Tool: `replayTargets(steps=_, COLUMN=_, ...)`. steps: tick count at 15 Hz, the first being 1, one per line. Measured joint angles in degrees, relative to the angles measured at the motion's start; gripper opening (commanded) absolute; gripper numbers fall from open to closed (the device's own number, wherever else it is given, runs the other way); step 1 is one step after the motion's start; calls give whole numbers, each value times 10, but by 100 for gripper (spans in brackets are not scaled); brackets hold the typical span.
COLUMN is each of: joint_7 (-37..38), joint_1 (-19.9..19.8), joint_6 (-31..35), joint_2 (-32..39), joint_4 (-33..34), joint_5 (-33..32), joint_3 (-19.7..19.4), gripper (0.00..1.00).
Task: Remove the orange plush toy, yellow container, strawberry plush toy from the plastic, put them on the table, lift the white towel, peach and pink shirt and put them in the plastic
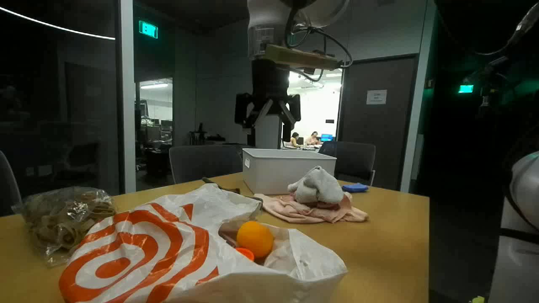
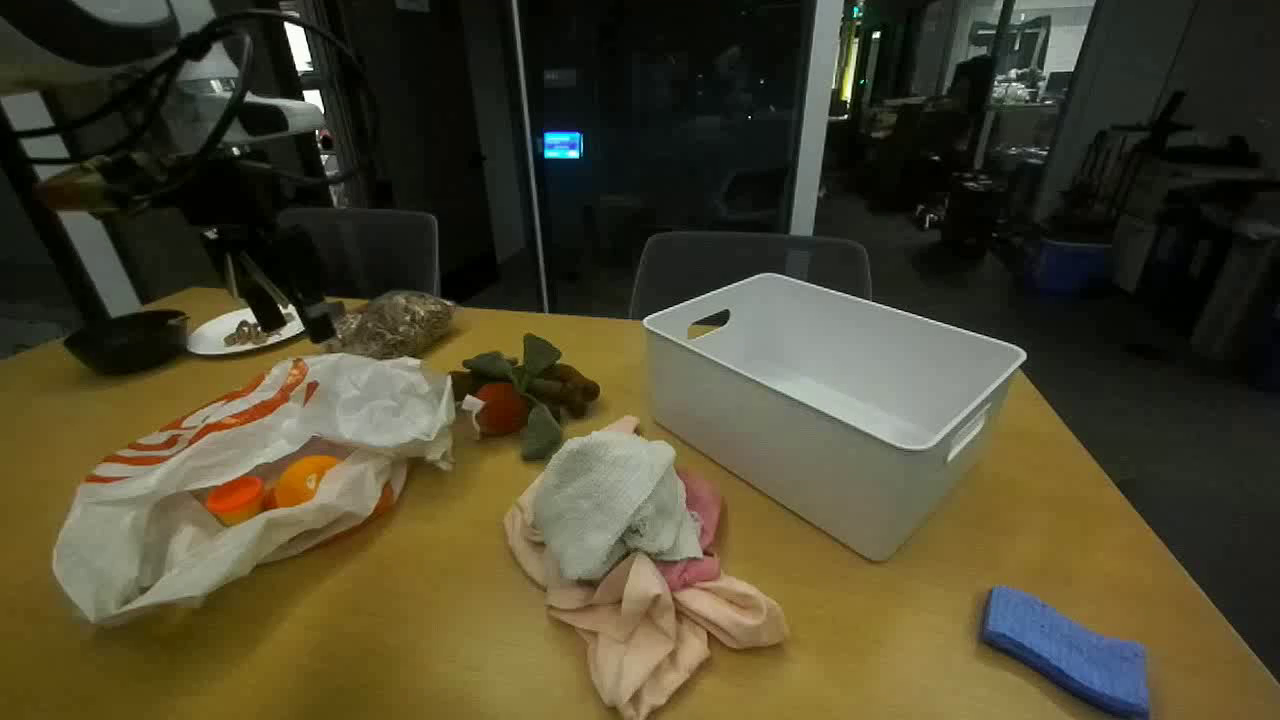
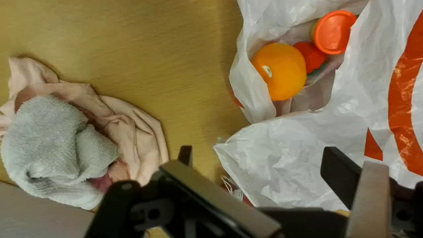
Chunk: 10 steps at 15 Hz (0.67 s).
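Note:
The white plastic bag (image 1: 160, 235) lies open on its side; it also shows in an exterior view (image 2: 250, 410) and the wrist view (image 3: 287, 152). Inside its mouth are the orange plush toy (image 3: 281, 71), the red strawberry plush toy (image 3: 310, 57) and the yellow container (image 3: 334, 32) with its orange lid. The strawberry is hidden in both exterior views. The grey-white towel (image 2: 610, 500) lies crumpled on the peach shirt (image 2: 640, 620), with pink cloth (image 2: 703, 510) between them. My gripper (image 3: 261, 158) is open and empty, above the bag's closed-over side; it also shows in an exterior view (image 1: 270, 129).
A white box (image 2: 780, 440) stands beside the cloths. A blue sponge (image 2: 1065, 650) lies near the table edge. A red plush with green leaves (image 2: 500, 408) sits behind the bag. A clear bag (image 2: 395, 325), white plate (image 2: 215, 338) and black pan (image 2: 125, 342) are farther back.

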Motion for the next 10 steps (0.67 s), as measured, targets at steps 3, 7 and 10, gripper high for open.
replayTargets(steps=3, joint_7=0, joint_1=0, joint_6=0, joint_2=-1, joint_4=6, joint_5=0, joint_3=0, gripper=100)
replayTargets(steps=7, joint_7=-1, joint_1=6, joint_6=-1, joint_2=0, joint_4=3, joint_5=1, joint_3=-4, gripper=100)
replayTargets(steps=10, joint_7=-17, joint_1=28, joint_6=-1, joint_2=5, joint_4=-25, joint_5=21, joint_3=-15, gripper=100)
